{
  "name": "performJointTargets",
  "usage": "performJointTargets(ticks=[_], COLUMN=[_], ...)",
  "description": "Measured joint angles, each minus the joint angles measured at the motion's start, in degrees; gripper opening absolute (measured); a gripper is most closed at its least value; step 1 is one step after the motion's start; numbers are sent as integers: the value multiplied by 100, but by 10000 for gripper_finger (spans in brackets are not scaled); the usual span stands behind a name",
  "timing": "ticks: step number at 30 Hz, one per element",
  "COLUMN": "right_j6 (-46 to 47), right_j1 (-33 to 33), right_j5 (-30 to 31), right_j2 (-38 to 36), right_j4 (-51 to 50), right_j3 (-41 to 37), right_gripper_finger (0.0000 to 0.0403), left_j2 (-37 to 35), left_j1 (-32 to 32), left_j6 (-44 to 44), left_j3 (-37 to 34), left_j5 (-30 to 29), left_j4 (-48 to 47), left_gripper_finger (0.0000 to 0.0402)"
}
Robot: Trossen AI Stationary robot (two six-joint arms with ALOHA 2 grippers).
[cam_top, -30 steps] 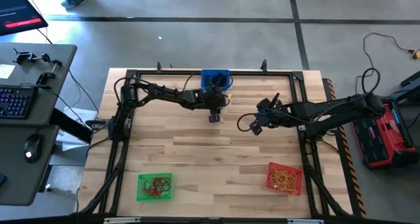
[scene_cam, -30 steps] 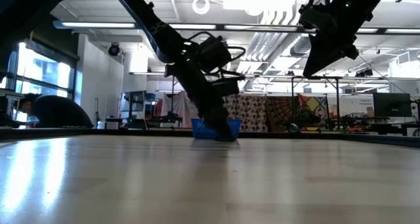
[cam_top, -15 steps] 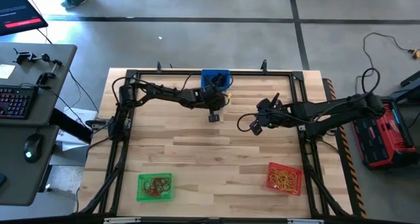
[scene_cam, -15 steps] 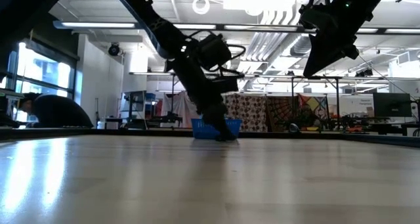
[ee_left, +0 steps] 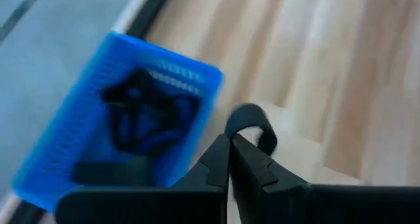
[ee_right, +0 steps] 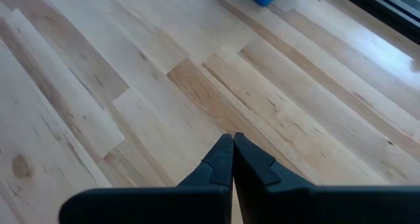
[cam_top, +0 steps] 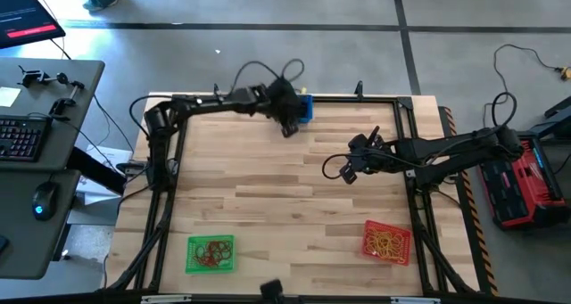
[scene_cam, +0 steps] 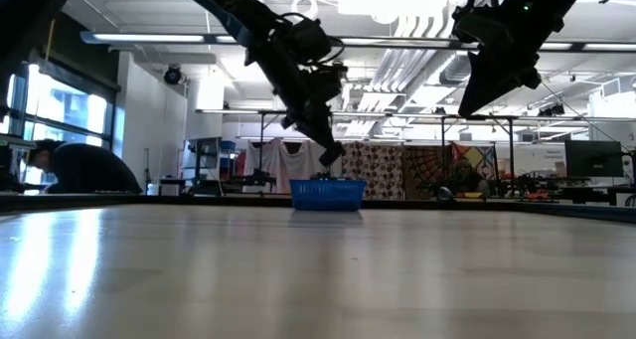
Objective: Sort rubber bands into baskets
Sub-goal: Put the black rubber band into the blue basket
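While clenched on a black rubber band [ee_left: 251, 121]—loop arching upward—left tool [ee_left: 230, 145] hangs beside blue basket [ee_left: 118, 125].

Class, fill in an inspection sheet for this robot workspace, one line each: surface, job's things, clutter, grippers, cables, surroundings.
Surface: wooden table, bare in the middle.
Job's things: blue basket holding black rubber bands; green basket; red basket.
Clutter: nothing seen.
Grippers: left gripper shut on a black rubber band, raised beside the blue basket; right gripper shut, empty, above the table.
Cables: looped cables on the left arm.
Surroundings: desk with keyboard; seated person.
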Motion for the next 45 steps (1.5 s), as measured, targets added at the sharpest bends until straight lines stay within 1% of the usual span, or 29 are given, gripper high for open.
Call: performJointTargets(ticks=[3, 6, 11, 15, 20, 25, 32, 39, 42, 45], right_j6=[-21, 5, 66, 210, 236, 250, 230, 173, 135, 66], right_j1=[0, 0, 0, 0, 0, 0, -9, -153, -199, -223], right_j5=[-1, -1, 11, 41, 54, 91, 308, 312, 312, 337], right_j2=[0, 0, -1, 0, 0, 0, 0, 0, 0, 0], right_j4=[3, 13, 42, 81, 149, 168, 207, 279, 358, 402], right_j3=[0, 0, 0, 0, 0, 0, 0, 0, 0, 0], right_gripper_finger=[0, 0, 0, 0, 0, 0, 0, 0, 0, 0], left_j2=[18, 122, 574, 900, 1092, 1192, 1190, 1343, 1343, 1316], left_j1=[292, 498, 770, 956, 1134, 1208, 1265, 1272, 1272, 1270], left_j6=[96, 227, 328, 339, 420, 489, 492, 490, 530, 624], left_j3=[237, 441, 812, 1060, 1101, 1103, 1109, 1103, 1105, 1105], left_j5=[78, 81, 299, 336, 533, 533, 530, 538, 540, 538], left_j4=[-209, -193, -637, -938, -907, -925, -872, -916, -887, -955], left_gripper_finger=[1, 0, 0, 0, 0, 0, 0, 0, 8, 26])
